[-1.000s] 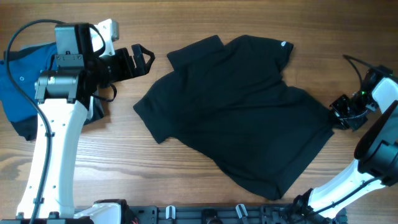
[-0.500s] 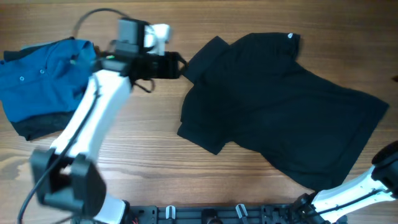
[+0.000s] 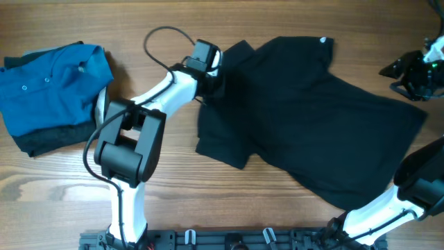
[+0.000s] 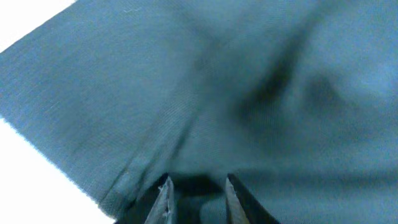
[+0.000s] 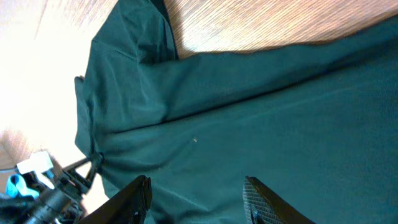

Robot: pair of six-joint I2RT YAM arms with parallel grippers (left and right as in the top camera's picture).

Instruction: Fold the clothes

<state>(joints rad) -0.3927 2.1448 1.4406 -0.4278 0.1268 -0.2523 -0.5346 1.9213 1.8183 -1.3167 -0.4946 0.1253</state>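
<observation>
Black shirt (image 3: 312, 118) spread flat, long axis upper-left to lower-right, logo (image 3: 324, 41) near top

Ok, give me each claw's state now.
Left claw: down on the black shirt, fingers close together; grip cannot be told.
Right claw: open, holding nothing.
</observation>
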